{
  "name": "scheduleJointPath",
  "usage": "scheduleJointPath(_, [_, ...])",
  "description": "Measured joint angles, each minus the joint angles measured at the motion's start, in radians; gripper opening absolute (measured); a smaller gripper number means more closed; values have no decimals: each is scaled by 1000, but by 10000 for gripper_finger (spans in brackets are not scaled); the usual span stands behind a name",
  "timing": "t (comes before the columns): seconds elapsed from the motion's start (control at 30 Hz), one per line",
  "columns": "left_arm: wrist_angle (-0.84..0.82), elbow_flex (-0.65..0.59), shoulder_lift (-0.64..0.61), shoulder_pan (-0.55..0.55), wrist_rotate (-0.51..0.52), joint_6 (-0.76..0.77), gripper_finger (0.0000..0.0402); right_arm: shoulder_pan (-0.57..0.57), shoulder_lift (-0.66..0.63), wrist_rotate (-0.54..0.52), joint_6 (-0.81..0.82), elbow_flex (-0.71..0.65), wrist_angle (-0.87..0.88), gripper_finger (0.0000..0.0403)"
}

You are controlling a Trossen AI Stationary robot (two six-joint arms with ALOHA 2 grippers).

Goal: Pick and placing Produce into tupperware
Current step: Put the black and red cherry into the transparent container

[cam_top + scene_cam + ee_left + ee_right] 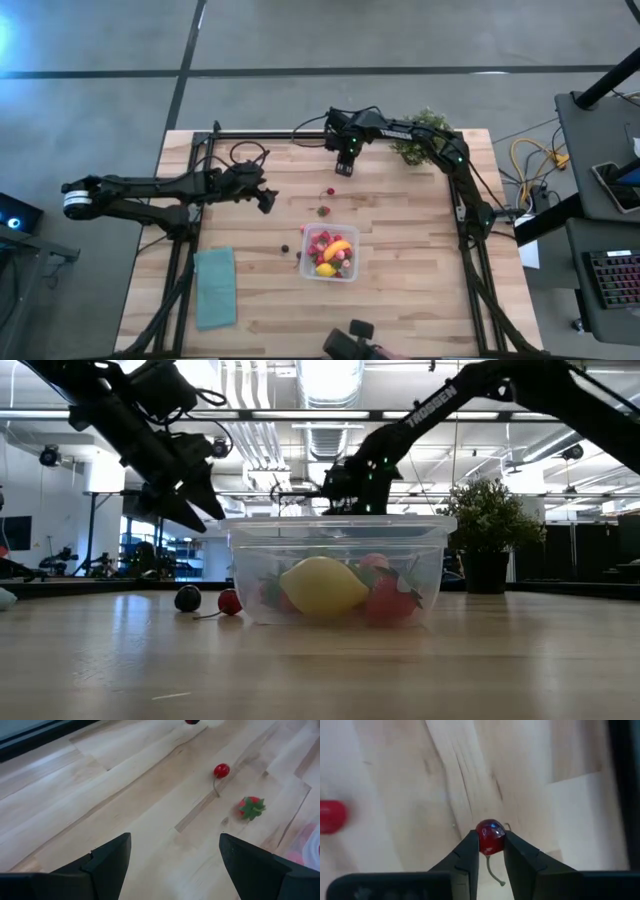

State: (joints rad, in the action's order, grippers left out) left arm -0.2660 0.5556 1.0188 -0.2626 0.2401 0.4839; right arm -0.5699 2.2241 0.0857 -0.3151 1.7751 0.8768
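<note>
The tub (331, 253) sits on the table (420, 290) a little toward 5 o'clock from the middle, clear-walled and open on top. Inside lie a lemon (326, 269), a banana piece (338, 249) and several red and pink berries; the low view shows the lemon (322, 586) against the near wall with a red berry (388, 600) beside it.

Loose fruit lies outside the tub. A dark berry (285, 249) rests just off its 9 o'clock side. A strawberry (322, 211) lies at 12 o'clock from the tub, and a cherry (331, 191) a bit farther the same way. The left wrist view shows that cherry (221, 770) and strawberry (251, 806) near each other but apart.

The right gripper (345, 165) hangs near the table's 12 o'clock edge, clenched on a red cherry (491, 837) whose stem hangs below the fingertips (468, 851).

The left gripper (266, 199) is at 10 o'clock from the tub, above the wood, its fingers (112, 859) spread wide and holding nothing.

A teal cloth (215, 287) lies toward 8 o'clock, and a plant (423, 136) stands at 1 o'clock.
</note>
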Motion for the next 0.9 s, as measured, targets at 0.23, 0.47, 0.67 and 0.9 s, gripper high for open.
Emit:
scheduleJointPath(0.23, [56,0,1,0,-5,0,288,48,-128,39,53,65,143,73])
scheduleJointPath(0.47, [74,0,1,0,-8,0,288,204,-280,83,157,51,278,77])
scheduleJointPath(0.67, [71,1,1,0,-12,8,288,384,-340,84,215,24,297,76])
scheduleJointPath(0.9, [75,7,0,1,-52,98,288,526,-325,71,280,-5,284,79])
